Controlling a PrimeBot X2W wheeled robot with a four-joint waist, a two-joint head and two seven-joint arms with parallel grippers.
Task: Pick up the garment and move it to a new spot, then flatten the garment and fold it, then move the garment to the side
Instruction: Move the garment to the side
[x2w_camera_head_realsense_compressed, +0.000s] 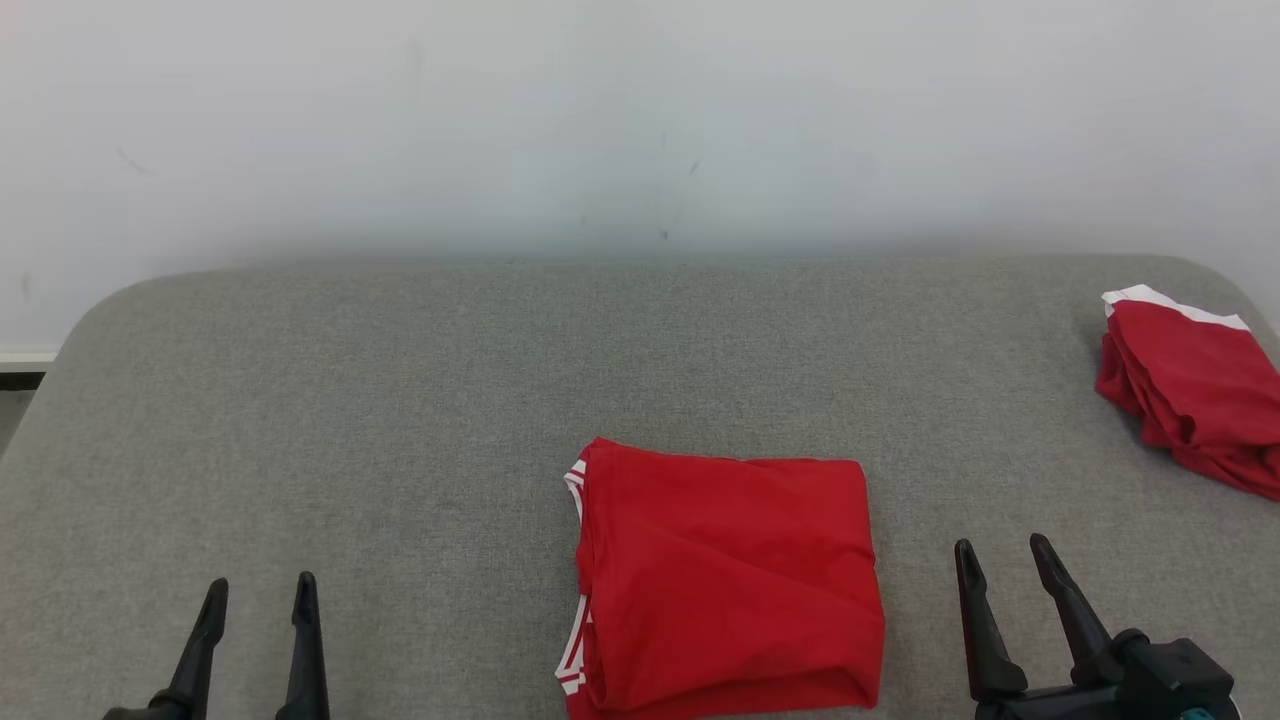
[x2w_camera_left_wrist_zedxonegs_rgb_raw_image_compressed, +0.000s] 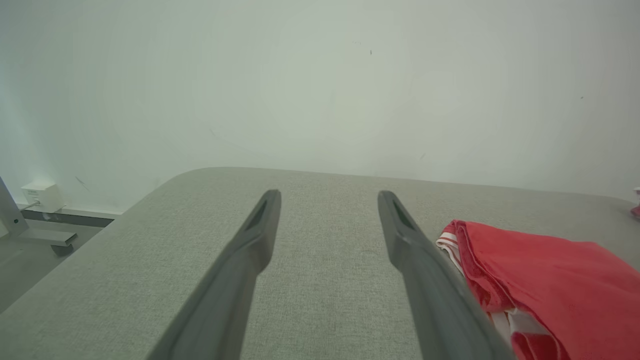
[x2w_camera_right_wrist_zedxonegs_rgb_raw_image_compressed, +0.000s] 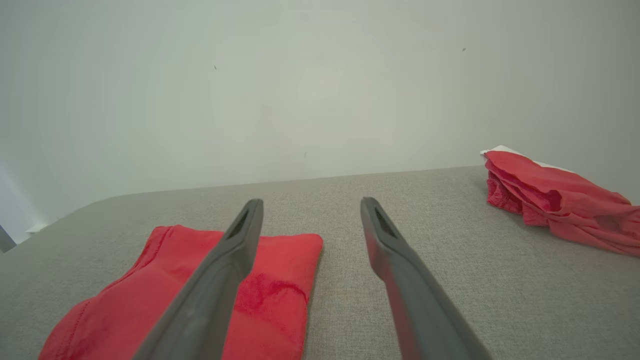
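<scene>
the folded garment (x2w_camera_head_realsense_compressed: 725, 580) is lying flat on the bench (x2w_camera_head_realsense_compressed: 400, 400); i am judging the side move pending. left pincer (x2w_camera_head_realsense_compressed: 262, 583), well left of it, and right pincer (x2w_camera_head_realsense_compressed: 1002, 544), just right of it, are gaping wide, empty. i am advising pinching all layers, lifting evenly.

We see a grey fabric-covered table (x2w_camera_head_realsense_compressed: 400, 400) with rounded far corners. Behind the table rises a plain pale wall (x2w_camera_head_realsense_compressed: 640, 120), evenly lit and faintly scuffed. Off the table's far left corner we make out a dark baseboard (x2w_camera_left_wrist_zedxonegs_rgb_raw_image_compressed: 70, 218), a small white box (x2w_camera_left_wrist_zedxonegs_rgb_raw_image_compressed: 42, 196), a metal foot (x2w_camera_left_wrist_zedxonegs_rgb_raw_image_compressed: 45, 237) and grey floor (x2w_camera_left_wrist_zedxonegs_rgb_raw_image_compressed: 30, 270).
</scene>
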